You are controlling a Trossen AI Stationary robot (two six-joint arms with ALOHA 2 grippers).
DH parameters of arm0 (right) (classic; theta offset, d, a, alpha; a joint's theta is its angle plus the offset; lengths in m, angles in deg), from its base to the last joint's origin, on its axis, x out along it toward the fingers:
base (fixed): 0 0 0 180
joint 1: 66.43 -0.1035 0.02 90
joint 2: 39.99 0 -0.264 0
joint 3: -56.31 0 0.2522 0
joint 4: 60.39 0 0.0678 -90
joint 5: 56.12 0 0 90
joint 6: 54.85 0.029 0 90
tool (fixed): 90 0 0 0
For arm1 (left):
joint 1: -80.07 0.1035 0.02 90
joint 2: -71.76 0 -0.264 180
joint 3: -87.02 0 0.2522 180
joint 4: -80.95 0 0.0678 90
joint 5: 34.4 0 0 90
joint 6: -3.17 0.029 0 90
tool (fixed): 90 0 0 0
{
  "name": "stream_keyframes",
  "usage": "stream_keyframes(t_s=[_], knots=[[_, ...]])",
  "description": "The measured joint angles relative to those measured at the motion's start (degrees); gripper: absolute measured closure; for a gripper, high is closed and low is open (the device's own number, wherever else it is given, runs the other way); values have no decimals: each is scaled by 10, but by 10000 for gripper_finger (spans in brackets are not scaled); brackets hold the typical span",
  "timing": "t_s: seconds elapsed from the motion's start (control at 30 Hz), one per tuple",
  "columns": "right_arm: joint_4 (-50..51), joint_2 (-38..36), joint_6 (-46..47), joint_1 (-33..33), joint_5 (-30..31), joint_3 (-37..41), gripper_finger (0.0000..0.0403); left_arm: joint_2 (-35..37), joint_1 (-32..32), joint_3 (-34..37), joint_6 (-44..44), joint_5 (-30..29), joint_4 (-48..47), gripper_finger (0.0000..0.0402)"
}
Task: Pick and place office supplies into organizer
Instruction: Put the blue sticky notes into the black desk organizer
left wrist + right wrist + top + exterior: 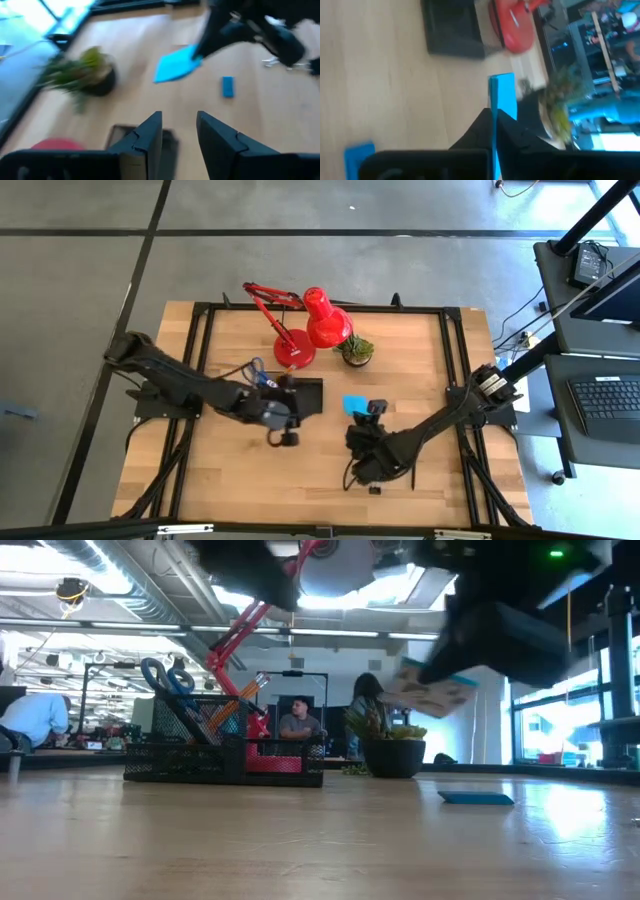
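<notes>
A wooden table [230,470] is seen; people sit behind. The blue note pad [503,95], thin and square, is clamped by the right gripper [495,122] above mid-table, at four o'clock from the black organizer [300,398]. The left gripper [178,131] is held slightly parted, empty.

A light wooden table [230,480] with a black frame around its edges fills the middle of the high view. On it, toward the upper centre, stand a red desk lamp [297,350] on its round base and, just right of that, a small potted plant [356,351]. Below the lamp base sits the black organizer [300,395] with scissors and pencils upright at its left end, and a small blue eraser [477,798] lies flat right of centre in the low view.
</notes>
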Motion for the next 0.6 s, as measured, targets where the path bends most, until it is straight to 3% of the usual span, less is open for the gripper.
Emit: stream_keyframes(t_s=[0.17, 0.33, 0.6], knots=[[-148, 0, -137, 42, -8, -1, 394, 76, -40, 78, -49, -83, -2, 286], [-259, 0, -259, 90, -78, -31, 394, 131, -69, 138, -88, -117, -1, 286], [-278, -1, -293, 143, -152, -72, 393, 160, -79, 189, -126, -122, -11, 286]])
